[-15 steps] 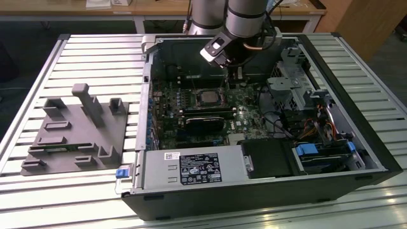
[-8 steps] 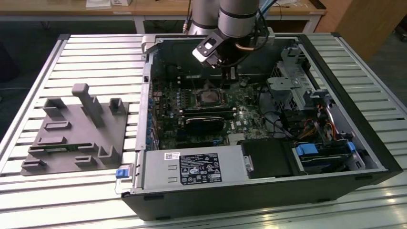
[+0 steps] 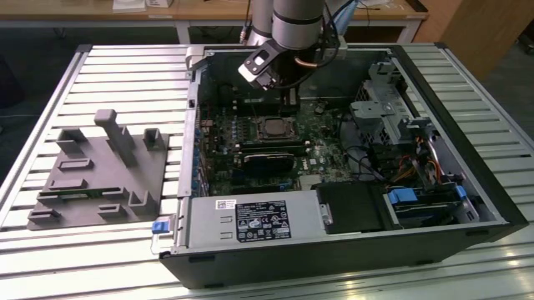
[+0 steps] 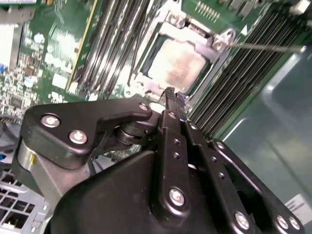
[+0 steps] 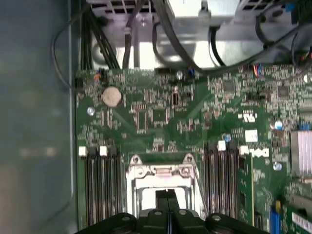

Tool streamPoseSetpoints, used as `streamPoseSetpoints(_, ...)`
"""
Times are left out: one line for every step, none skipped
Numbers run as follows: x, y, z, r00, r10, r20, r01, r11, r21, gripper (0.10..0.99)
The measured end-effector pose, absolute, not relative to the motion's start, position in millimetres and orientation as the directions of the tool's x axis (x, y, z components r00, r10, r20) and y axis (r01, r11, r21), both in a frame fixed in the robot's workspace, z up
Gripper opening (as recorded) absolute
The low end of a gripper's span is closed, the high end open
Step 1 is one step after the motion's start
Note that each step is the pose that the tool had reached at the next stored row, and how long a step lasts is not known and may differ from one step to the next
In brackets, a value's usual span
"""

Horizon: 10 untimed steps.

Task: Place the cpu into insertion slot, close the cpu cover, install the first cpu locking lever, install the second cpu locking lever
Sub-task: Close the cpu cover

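The gripper (image 4: 171, 95), jaws pressed together on nothing, hangs at the rim of the cpu cover (image 4: 192, 35), which lies over the cpu (image 4: 178, 61). In the exterior view these sit mid-frame, just below it.

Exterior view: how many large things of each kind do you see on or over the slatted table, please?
Open computer case: 1
Grey fixture plate: 1
Robot arm: 1
Gripper: 1
Total: 4
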State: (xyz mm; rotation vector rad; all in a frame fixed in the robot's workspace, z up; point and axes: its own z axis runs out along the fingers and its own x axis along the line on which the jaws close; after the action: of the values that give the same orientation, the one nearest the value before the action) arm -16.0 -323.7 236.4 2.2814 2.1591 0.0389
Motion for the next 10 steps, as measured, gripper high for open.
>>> streamPoseSetpoints(-17.4,-323.7,235.8,0.055,0.998,0.018,0.998,-0.055,0.017,0.106)
streamPoseSetpoints(-18.3,-323.7,235.1,0.055,0.998,0.018,0.998,-0.055,0.017,0.106)
streamPoseSetpoints(-19.1,-323.7,234.2,0.055,0.998,0.018,0.998,-0.055,0.017,0.106)
streamPoseSetpoints(-19.8,-323.7,233.2,0.055,0.998,0.018,0.998,-0.055,0.017,0.106)
streamPoseSetpoints(-20.6,-323.7,232.1,0.055,0.998,0.018,0.998,-0.055,0.017,0.106)
streamPoseSetpoints(-21.5,-323.7,231.0,0.055,0.998,0.018,0.998,-0.055,0.017,0.106)
streamPoseSetpoints(-22.3,-323.8,229.9,0.055,0.998,0.018,0.998,-0.055,0.017,0.106)
streamPoseSetpoints(-23.2,-323.8,228.6,0.055,0.998,0.018,0.998,-0.055,0.017,0.106)
streamPoseSetpoints(-24.0,-323.9,227.4,0.055,0.998,0.018,0.998,-0.055,0.017,0.106)
streamPoseSetpoints(-24.7,-324.0,226.1,0.055,0.998,0.018,0.998,-0.055,0.017,0.106)
